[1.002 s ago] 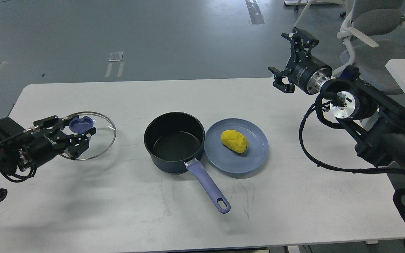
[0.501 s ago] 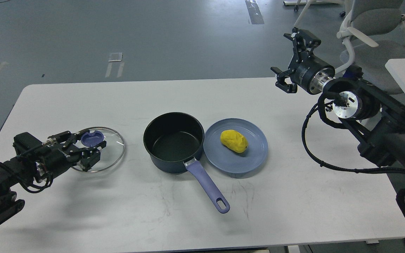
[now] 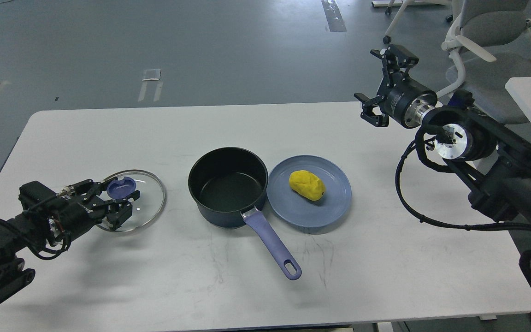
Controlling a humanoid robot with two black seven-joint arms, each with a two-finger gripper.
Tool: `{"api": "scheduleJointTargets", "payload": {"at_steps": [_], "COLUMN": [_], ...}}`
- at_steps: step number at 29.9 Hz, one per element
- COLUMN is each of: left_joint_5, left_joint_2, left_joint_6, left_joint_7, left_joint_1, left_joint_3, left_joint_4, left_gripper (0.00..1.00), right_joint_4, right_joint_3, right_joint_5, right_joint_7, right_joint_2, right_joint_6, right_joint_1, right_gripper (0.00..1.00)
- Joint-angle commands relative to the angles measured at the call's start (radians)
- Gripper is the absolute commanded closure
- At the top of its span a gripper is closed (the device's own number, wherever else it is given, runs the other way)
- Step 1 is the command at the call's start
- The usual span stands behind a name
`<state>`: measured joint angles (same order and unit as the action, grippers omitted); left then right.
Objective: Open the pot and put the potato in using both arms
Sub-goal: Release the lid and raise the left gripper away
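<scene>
Lid: glass lid (image 3: 135,199) with a blue knob (image 3: 121,188) lies flat on the table (image 3: 155,286) toward the left edge, well apart from the pot, so the opening is free for loading.
Left end effector: left end effector (image 3: 117,204) sits low over the lid, its fingers spread either side of the knob; whether they touch the knob I cannot tell, and it seems to carry nothing.
Pot: dark pot (image 3: 227,185) stands upright at the middle of the table, uncovered and empty, its long blue handle (image 3: 272,243) pointing toward the near edge, out of the way of a reach from the right.
Plate: round blue plate (image 3: 334,203), smooth and shallow, touches or nearly touches the pot's right side, which keeps the transfer short.
Potato: yellow, lumpy, oval potato (image 3: 307,185) rests on the plate, not yet in the pot.
Right end effector: right end effector (image 3: 385,83) hangs above the far right corner, fingers wide apart, holding nothing, well apart from the potato.
Materials: clear glass with a thin metal rim, matte dark pot interior, plastic-looking handle, white table with faint scuffs.
Judgement: opening looks done; picking the potato is left to the right arm.
</scene>
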<state>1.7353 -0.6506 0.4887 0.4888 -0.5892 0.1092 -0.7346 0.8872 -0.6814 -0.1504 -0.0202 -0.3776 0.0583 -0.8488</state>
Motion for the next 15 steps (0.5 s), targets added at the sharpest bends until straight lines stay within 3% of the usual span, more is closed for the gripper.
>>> {"api": "scheduleJointTargets", "payload": {"at_steps": [1,2,10,15], "left_joint_5": [-0.043,-0.069,-0.263,-0.333], "left_joint_2": [0.005,0.009,0.012,-0.02], "left_joint_6": [0.0,0.0,0.0,0.0], "left_joint_7": [0.0,0.0,0.0,0.0], "left_joint_1": [-0.001,-0.006,-0.038,-0.086], "left_joint_3": [0.004,0.003,0.001,0.012], "left_joint_4": [-0.002,-0.002,-0.016,-0.089], "left_gripper": [0.07,0.01,0.01,0.01], "right_joint_4": [0.001,0.001,0.001,0.003], "right_joint_3": [0.0,0.0,0.0,0.0], "right_joint_5": [0.0,0.0,0.0,0.0], "right_joint_7": [0.0,0.0,0.0,0.0], "right_joint_2": [-0.001,-0.001,-0.001,0.0], "right_joint_6": [-0.001,0.0,-0.001,0.0], "right_joint_1": [0.0,0.0,0.004,-0.001], "right_gripper": [0.0,0.0,0.0,0.0]}}
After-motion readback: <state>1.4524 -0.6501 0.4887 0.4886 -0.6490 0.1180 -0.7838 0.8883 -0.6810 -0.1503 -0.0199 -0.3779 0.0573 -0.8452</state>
